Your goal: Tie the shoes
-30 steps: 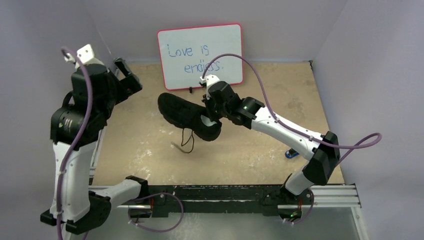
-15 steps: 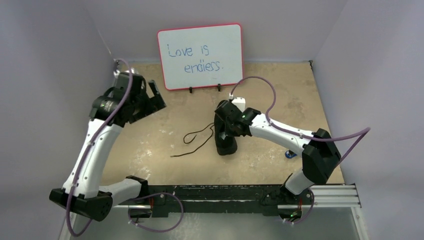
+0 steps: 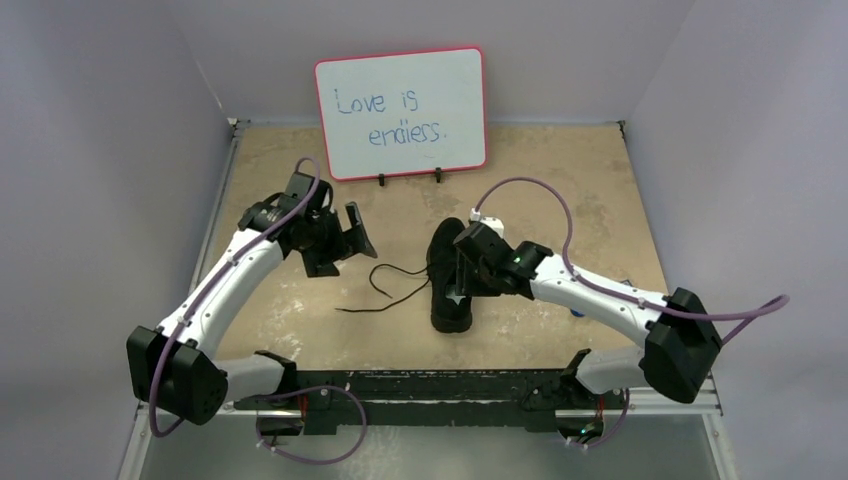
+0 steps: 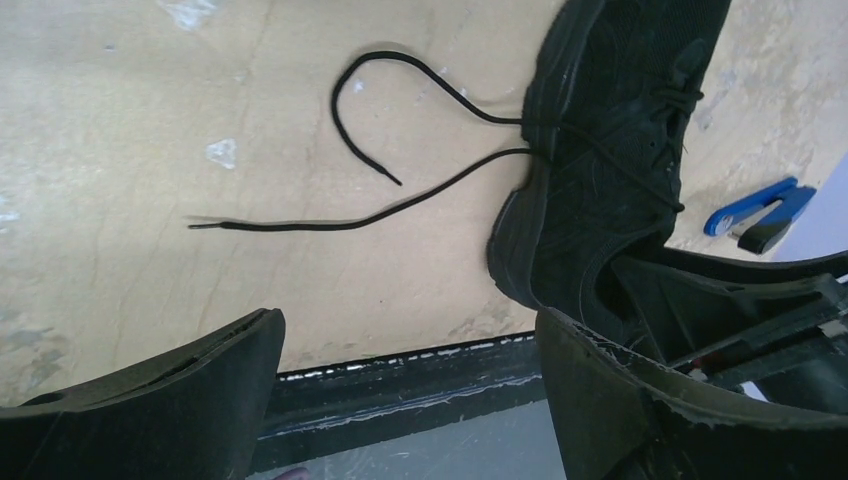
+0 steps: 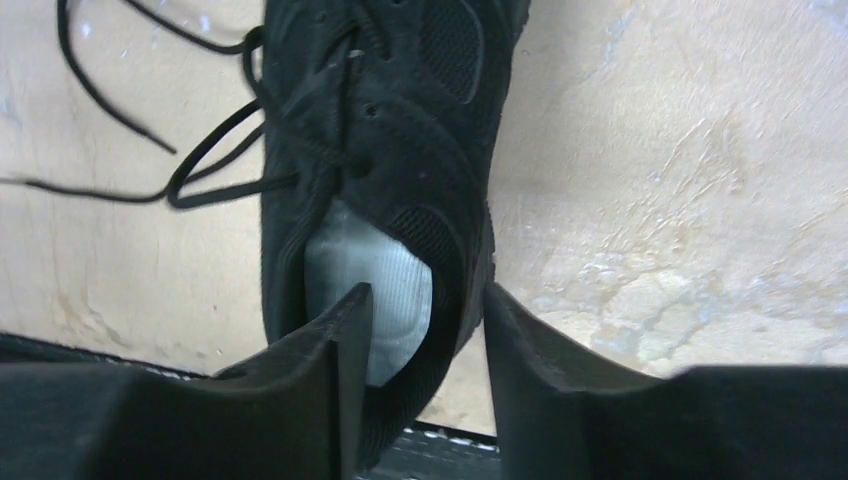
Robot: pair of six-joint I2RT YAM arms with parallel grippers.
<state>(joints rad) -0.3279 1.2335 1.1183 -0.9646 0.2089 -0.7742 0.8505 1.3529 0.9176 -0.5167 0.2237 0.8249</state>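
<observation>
The black shoe [image 3: 446, 250] [image 5: 400, 120] lies on the table, toe toward the back, pale grey inner sole [image 5: 375, 280] showing at the heel. Its thin black laces [image 3: 385, 285] [image 4: 400, 190] trail loose to the left. My right gripper [image 3: 466, 282] [image 5: 425, 310] stands open at the heel: one finger is inside the shoe, the other outside, with a small gap beside the heel wall. My left gripper [image 3: 352, 240] [image 4: 410, 340] hovers wide open left of the laces, holding nothing.
A whiteboard [image 3: 400, 110] with writing stands at the back. A small blue-and-black gadget [image 3: 580, 310] [image 4: 760, 205] lies right of the shoe, behind my right arm. The table's dark front rail [image 3: 430, 385] runs just below the heel.
My right arm brought the shoe from mid-air down onto the table near the front, then parted its jaws. My left arm swung down and in toward the laces.
</observation>
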